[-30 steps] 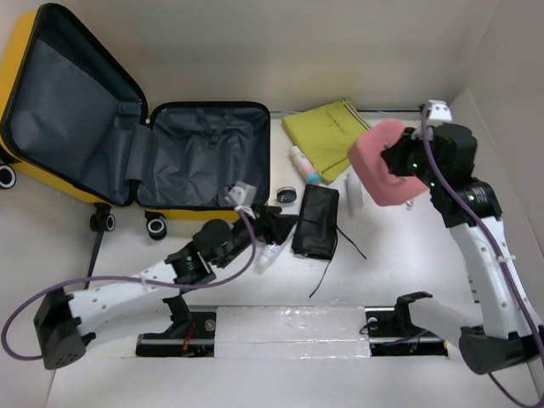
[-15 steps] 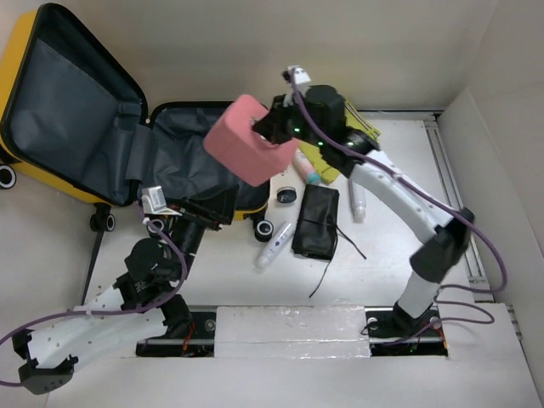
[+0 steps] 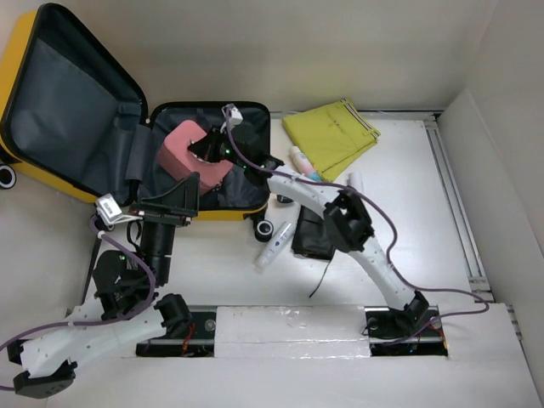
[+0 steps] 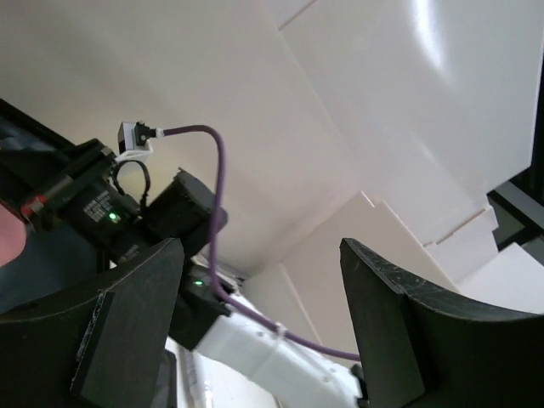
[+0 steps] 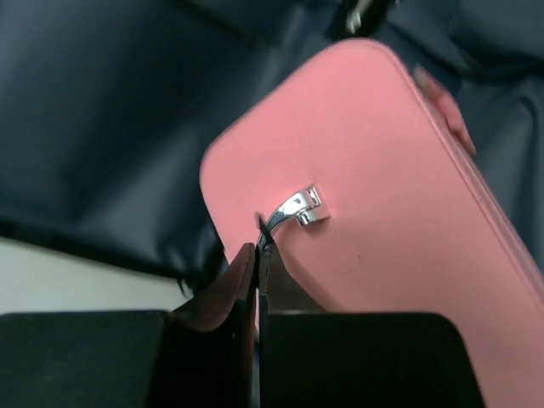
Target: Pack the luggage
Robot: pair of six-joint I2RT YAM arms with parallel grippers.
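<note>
My right gripper point(image 5: 257, 255), pinched tight on the metal handle point(image 5: 296, 206) of the pink case point(image 5: 382, 153), hides the handle's lower end over the dark grey lining of the open yellow suitcase point(image 3: 68, 110) at the table's far left, while my left gripper point(image 4: 259, 255) gapes wide, holding nothing.

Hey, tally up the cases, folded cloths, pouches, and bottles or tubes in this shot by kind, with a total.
Cases: 2, yellow luggage, pink case
Folded cloths: 1, yellow-green cloth
Pouches: 1, black pouch
Bottles or tubes: 3, pink-and-white bottle, white bottle, white tube
Total: 7
</note>
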